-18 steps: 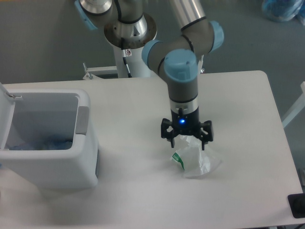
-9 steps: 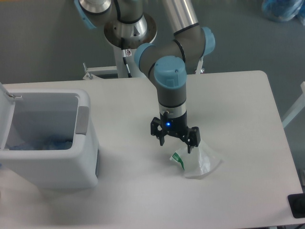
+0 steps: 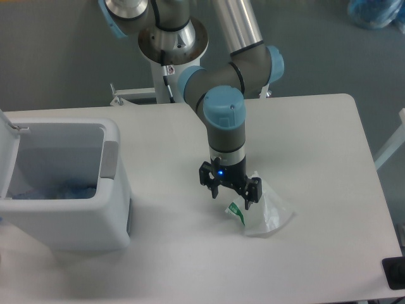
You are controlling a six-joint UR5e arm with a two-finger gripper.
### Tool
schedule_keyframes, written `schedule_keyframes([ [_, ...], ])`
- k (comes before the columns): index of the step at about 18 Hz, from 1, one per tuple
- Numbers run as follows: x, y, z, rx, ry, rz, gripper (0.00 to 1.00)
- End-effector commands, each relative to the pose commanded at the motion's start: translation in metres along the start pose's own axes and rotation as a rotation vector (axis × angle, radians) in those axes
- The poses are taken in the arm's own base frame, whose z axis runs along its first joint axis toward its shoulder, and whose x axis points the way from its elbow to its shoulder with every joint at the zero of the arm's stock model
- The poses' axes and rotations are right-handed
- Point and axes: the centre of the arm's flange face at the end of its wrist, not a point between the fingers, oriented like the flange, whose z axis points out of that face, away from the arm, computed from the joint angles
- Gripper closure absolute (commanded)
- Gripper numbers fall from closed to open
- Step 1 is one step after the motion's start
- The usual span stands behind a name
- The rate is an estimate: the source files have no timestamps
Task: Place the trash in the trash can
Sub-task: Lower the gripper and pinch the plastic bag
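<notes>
The plastic bag (image 3: 262, 213), wrinkly, whitish and see-through with a green mark at its left end, lies on the white table (image 3: 316, 145) right of centre, well apart from the bin; it rests flat on the tabletop, crumpled into a loose wedge. The gripper (image 3: 230, 194) hangs at a slight tilt over the bag's upper left edge, its two black fingers spread apart with nothing pinched between them; the right finger (image 3: 251, 192) overlaps the bag's top left corner in the picture, though whether it actually touches the plastic cannot be told; a small blue light glows on the gripper body just above the fingers. The arm (image 3: 224, 120), grey with light blue joint caps, reaches down from its base at the far edge of the table. The trash can (image 3: 111, 183), white and boxy with rounded corners and a grey panel on its right side, stands at the left of the table with its lid (image 3: 7, 155) swung up and back; inside it, at the bottom, something bluish (image 3: 63, 190) shows, too indistinct to name.
</notes>
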Motion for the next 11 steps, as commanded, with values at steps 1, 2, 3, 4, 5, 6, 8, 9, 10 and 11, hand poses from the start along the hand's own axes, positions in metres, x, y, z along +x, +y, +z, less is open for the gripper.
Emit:
schedule_keyframes([
  [1, -0.0004, -0.0001, 0.0021, -0.002, 0.000, -0.002, 0.20],
  [2, -0.0018, -0.0011, 0.0024, -0.001, -0.001, -0.003, 0.23],
  [3, -0.0028, -0.0018, 0.0014, 0.001, -0.003, -0.008, 0.27],
  [4, -0.0042, -0.0029, 0.0008, 0.002, -0.006, -0.009, 0.32],
  [5, -0.0051, -0.0035, 0.0016, 0.002, -0.006, -0.011, 0.35],
  [6, -0.0054, -0.0037, 0.0029, 0.001, -0.005, -0.012, 0.39],
  [8, -0.0059, -0.0041, 0.0024, 0.002, -0.006, -0.024, 0.50],
  [9, -0.0064, -0.0047, 0.0010, 0.006, -0.007, -0.037, 0.61],
  [10, -0.0067, -0.0051, 0.0014, 0.007, -0.006, -0.044, 0.71],
  [11, -0.0068, -0.0050, 0.0014, 0.006, -0.007, -0.046, 0.79],
])
